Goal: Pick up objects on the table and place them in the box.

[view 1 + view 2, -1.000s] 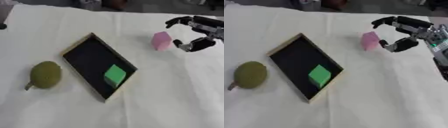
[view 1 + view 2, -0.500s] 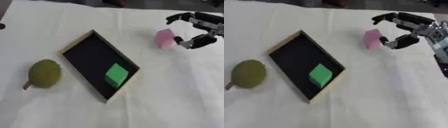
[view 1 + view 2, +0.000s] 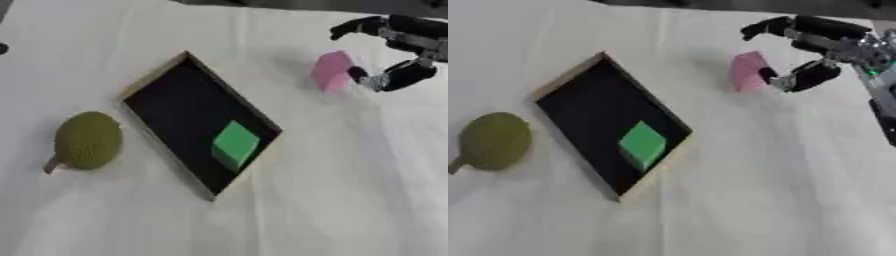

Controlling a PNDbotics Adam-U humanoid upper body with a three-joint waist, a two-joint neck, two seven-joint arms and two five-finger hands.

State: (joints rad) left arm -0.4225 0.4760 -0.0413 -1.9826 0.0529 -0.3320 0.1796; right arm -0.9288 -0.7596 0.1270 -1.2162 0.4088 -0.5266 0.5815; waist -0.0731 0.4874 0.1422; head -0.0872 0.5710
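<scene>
A pink block (image 3: 332, 71) stands on the white cloth at the upper right. My right hand (image 3: 839, 43) reaches in from the right edge and is open. Its fingers (image 3: 765, 27) arch over the block's top without touching it, and its thumb (image 3: 796, 78) sits at the block's right side. A flat black box with a wooden rim (image 3: 156, 76) lies askew in the middle, and a green cube (image 3: 234, 145) rests in its lower end. An olive-green round fruit-like object (image 3: 87, 140) with a short stem lies to the left of the box. My left hand is out of sight but for a dark fingertip at the left edge.
White cloth covers the whole table (image 3: 350, 190). A small dark fingertip (image 3: 3, 48) shows at the left edge. Bare cloth stretches between the box and the pink block.
The right hand has drawn in towards the pink block, and its thumb is now against the block's right side. The whole picture has shifted slightly. The block, box and fruit have stayed put.
</scene>
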